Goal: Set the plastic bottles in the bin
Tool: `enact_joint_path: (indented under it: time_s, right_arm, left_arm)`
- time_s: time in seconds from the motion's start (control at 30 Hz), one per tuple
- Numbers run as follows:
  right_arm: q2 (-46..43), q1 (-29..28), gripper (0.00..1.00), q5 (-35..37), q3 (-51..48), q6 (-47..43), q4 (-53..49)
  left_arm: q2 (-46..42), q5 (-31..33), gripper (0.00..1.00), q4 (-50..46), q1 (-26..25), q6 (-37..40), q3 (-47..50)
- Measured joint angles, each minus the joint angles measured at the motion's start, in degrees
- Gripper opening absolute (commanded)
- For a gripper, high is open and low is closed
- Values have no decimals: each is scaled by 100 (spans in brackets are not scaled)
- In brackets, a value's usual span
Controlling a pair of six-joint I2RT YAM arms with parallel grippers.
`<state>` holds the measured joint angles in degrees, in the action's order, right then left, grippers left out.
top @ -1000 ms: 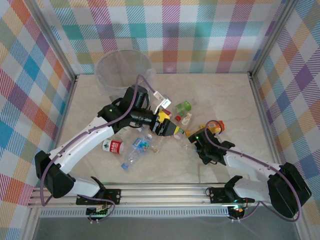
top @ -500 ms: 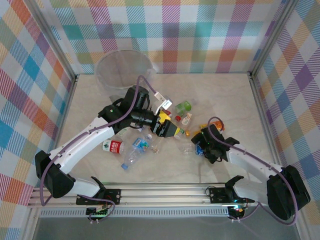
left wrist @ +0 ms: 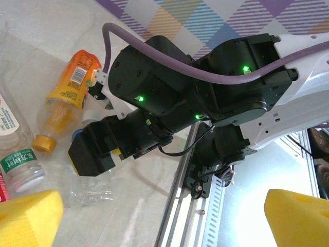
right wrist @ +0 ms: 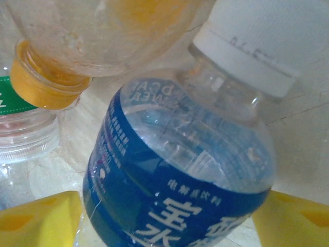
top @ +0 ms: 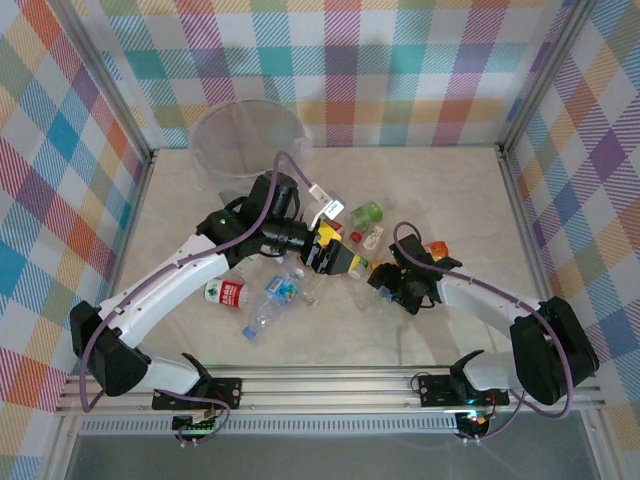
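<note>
A blue-labelled plastic bottle lies between the yellow pads of my right end effector, close on both sides though I cannot tell if they grip it, my left end effector gapes wide holding nothing, and the bin stands well apart at the surface's far left.

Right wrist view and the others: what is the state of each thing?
Small clear plastic bottle with blue label: white cap on, between the pads of the right gripper.
Clear bottle with orange label: lying on its side, capped.
Tall round translucent grey bin: upright, top open.
Left gripper: open, empty.
Right gripper: around the blue-label bottle, grip unclear.
</note>
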<state>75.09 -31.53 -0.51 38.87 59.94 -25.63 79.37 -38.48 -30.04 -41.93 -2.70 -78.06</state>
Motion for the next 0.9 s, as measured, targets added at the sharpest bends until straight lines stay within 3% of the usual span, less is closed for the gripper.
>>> enact_joint_path:
  time_s: [0.2, 0.27, 0.37, 0.7, 0.9]
  right_arm:
    - [-2, 0, 80, 302, 35, -83, -225]
    - [-2, 2, 89, 481, 35, -59, -286]
    - [-2, 2, 93, 706, 35, -46, -358]
    - [9, 164, 75, 1045, 59, 70, -337]
    - [280, 197, 78, 1056, 122, 68, -151]
  left_arm:
    - [0, -2, 100, 0, 0, 22, 0]
    - [0, 0, 100, 0, 0, 31, 2]
    - [0, 0, 100, 0, -2, 46, 2]
    - [4, 0, 100, 0, -7, 63, 0]
    - [4, -2, 100, 0, -7, 63, 0]
